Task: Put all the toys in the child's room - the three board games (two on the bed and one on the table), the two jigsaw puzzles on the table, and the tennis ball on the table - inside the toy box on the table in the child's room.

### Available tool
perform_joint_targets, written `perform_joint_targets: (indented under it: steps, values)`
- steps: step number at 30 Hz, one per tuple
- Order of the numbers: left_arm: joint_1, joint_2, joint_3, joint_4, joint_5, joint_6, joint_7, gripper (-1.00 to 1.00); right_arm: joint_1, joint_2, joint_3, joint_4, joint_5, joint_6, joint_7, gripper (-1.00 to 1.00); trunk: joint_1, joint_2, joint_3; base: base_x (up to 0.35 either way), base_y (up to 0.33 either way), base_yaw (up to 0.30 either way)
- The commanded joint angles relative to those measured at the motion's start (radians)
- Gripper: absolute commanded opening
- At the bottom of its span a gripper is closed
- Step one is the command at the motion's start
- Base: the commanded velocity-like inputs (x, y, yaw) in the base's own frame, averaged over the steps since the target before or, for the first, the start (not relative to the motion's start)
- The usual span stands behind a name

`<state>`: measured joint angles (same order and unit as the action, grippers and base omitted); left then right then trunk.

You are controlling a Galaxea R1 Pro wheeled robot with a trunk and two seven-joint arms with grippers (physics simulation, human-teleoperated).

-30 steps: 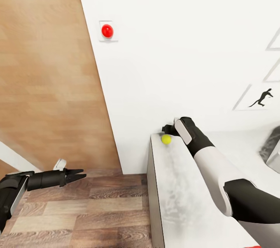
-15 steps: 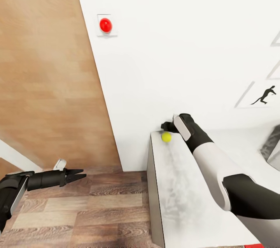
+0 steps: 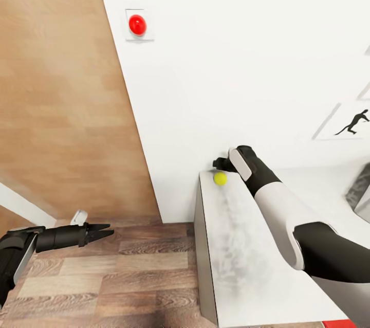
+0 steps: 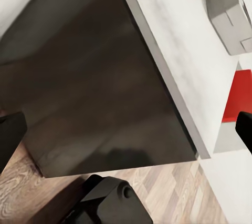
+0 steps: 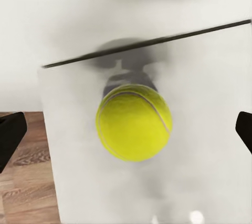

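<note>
The tennis ball (image 3: 220, 178) rests on the light grey table (image 3: 241, 261), at the far corner of its top beside the white wall. My right gripper (image 3: 221, 164) hovers just beyond and above it, open, and it holds nothing. In the right wrist view the tennis ball (image 5: 134, 121) lies ahead, centred between the two wide-apart fingertips (image 5: 10, 140). My left gripper (image 3: 103, 231) hangs open and empty over the wood floor, left of the table. Part of a grey tub, perhaps the toy box (image 3: 361, 193), shows at the right edge.
A small red button (image 3: 137, 24) sits on a white square on the wall. A wooden panel (image 3: 56, 91) stands to the left. In the left wrist view I see the table's dark side panel (image 4: 89, 87), a grey container (image 4: 227, 8) and a red object (image 4: 239, 97).
The whole head view has shifted a little, so the camera moved. My right gripper stays just behind the tennis ball, and the left arm holds its pose.
</note>
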<state>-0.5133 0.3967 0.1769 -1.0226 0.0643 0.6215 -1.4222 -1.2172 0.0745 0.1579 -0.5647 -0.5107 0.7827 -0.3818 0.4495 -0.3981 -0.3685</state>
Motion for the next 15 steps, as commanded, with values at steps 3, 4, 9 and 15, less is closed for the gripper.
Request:
perform_joint_targets:
  steps: [3, 4, 9, 15]
  values:
    - [-0.001, 0.001, -0.001, 0.000, 0.002, 0.011, -0.004, 1.00, -0.004, 0.000, 0.006, 0.018, -0.009, -0.001, -0.009, 1.00, 0.000, -0.002, -0.007, 0.000, 0.000, 0.000]
    - [-0.001, 0.002, -0.001, 0.000, 0.002, 0.011, -0.003, 1.00, -0.005, 0.001, 0.006, 0.020, -0.008, -0.001, -0.009, 1.00, 0.000, -0.002, -0.008, 0.000, 0.000, 0.000]
    - [-0.001, 0.002, -0.002, 0.000, 0.001, 0.010, -0.003, 1.00, -0.005, 0.002, 0.007, 0.028, -0.008, -0.005, -0.009, 1.00, 0.000, -0.002, -0.016, 0.000, 0.000, 0.000]
    - [-0.001, 0.002, -0.002, 0.000, 0.001, 0.010, -0.003, 1.00, -0.005, 0.001, 0.008, 0.029, -0.008, -0.010, -0.009, 1.00, 0.000, -0.002, -0.026, 0.000, 0.000, 0.000]
